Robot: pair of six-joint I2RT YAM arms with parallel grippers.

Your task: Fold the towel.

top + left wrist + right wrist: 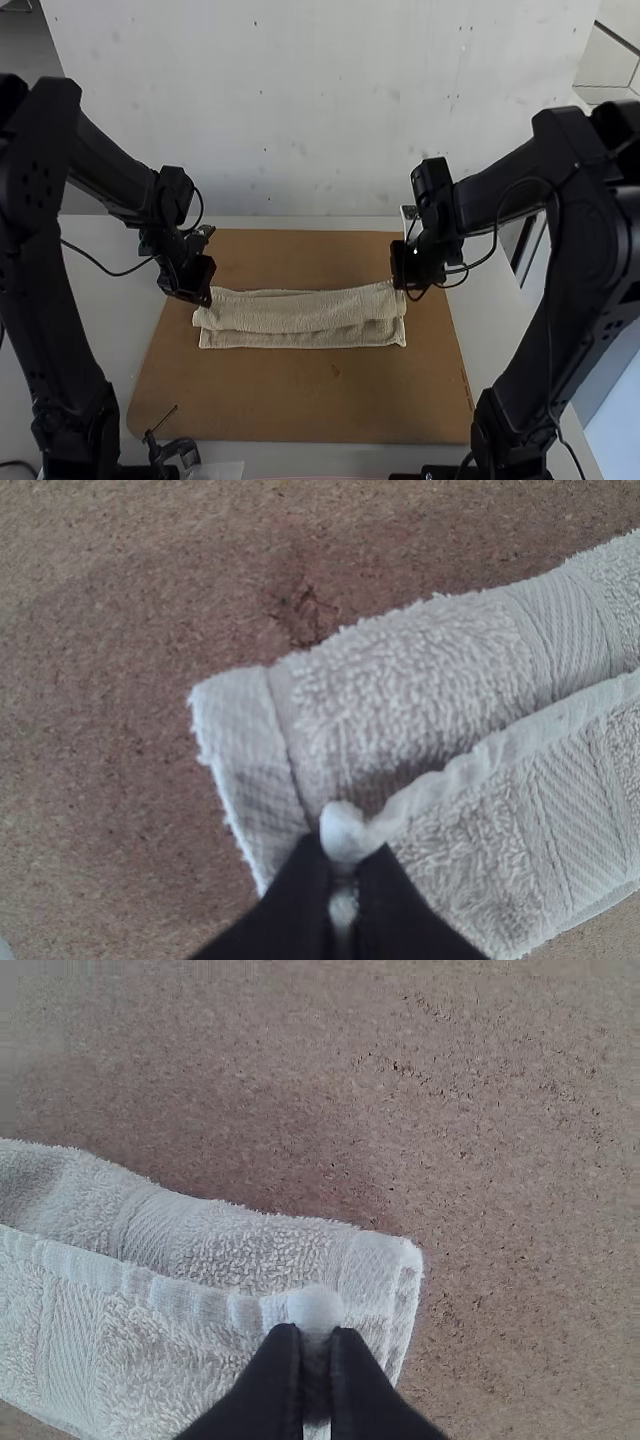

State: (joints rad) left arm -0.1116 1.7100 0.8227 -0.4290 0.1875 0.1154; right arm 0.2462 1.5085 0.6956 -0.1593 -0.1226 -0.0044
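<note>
The cream towel (300, 312) lies as a narrow folded strip across the brown board, one layer over another. At its left end is my left gripper (208, 297); my right gripper (402, 288) is at the right end. In the left wrist view, the left gripper (345, 865) is shut on a corner of the towel's upper layer (460, 850), the hem bunched at its tips. In the right wrist view, the right gripper (316, 1340) pinches the opposite corner of that layer of the towel (150, 1330).
The brown board (300, 400) lies on a white table (60, 330). A small black clamp-like object (172, 450) stands at the board's near left edge. Both arms reach in from the sides, with cables hanging by their wrists.
</note>
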